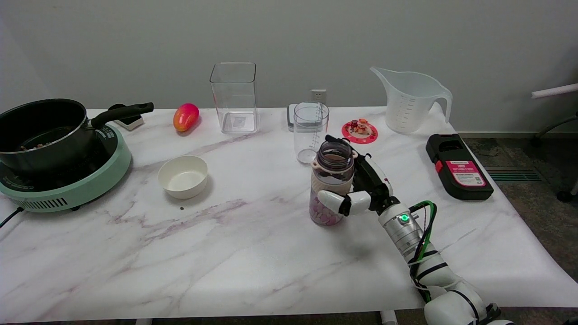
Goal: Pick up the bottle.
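Hand: we see the right hand [361, 189] wrapped around the bottle [331, 183], thumb across its front, fingers behind.
Bottle: we find it upright and lidless near the marble table's [226, 253] middle, pink pieces in its lower part; whether it is lifted we cannot tell.
Nearby: a clear measuring cup [310, 131] stands just behind it; a white bowl [183, 176] sits well to the left.

Bottle [331, 183] hides most of the hand's fingers [332, 200].
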{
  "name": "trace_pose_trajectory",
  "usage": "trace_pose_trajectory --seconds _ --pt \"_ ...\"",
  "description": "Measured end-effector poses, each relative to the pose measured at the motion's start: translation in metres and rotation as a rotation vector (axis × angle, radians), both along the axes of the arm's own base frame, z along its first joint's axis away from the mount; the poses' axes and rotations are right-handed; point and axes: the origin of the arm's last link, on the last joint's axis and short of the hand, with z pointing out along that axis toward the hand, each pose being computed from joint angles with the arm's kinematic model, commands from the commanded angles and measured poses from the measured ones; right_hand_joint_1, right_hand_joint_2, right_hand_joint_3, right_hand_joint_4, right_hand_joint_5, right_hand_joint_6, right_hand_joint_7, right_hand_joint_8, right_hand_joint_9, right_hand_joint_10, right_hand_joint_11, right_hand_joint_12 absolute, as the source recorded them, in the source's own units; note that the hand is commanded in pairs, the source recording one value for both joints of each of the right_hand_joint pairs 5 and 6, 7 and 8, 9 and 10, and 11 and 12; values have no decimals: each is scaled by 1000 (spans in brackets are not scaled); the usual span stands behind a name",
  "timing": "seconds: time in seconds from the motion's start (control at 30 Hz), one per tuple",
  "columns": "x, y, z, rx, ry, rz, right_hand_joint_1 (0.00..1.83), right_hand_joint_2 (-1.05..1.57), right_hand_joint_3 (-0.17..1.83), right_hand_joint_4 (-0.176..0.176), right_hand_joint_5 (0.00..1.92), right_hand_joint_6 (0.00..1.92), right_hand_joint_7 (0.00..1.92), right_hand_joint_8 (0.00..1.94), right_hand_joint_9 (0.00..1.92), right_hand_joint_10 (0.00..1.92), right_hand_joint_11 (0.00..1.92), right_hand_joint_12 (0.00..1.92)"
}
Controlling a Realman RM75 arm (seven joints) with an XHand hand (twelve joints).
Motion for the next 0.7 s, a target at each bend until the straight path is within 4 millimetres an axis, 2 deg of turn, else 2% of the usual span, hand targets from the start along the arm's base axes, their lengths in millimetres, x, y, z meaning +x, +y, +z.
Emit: trace_pose_trajectory --seconds 0.1,0.17,0.23,0.27,0.3,0.37,0.43,0.5,0.7 --pt "0 -1 -2 2 -2 0 1417 550 770 0 519 519 800 800 826 826 891 891" --pt "-1 -1 -2 2 -4 -1 1389 727 640 0 653 653 980 980 979 979 921 921" --pt "-1 -1 -3 3 -4 -1 1396 789 565 0 719 719 1084 1084 1044 1044 927 927" --pt "-1 -2 -3 2 -5 -2 1375 817 510 0 795 795 1185 1185 1143 1143 937 937" --pt "-1 -2 -3 2 -6 -2 1366 827 500 0 825 825 1221 1221 1173 1173 945 945" --pt "-1 -2 -3 1 -7 -3 1346 886 594 0 1034 1034 1342 1342 1275 1275 1026 1026" --pt "-1 -3 -3 1 -8 -4 1320 982 596 0 1144 1144 1430 1430 1367 1367 1110 1110" --pt "-1 -3 -3 0 -9 -4 1300 1081 570 0 1207 1207 1495 1495 1434 1434 1172 1172" --pt "3 -5 0 -11 -11 7 1287 1164 545 0 1274 1274 1548 1548 1495 1495 1217 1217"
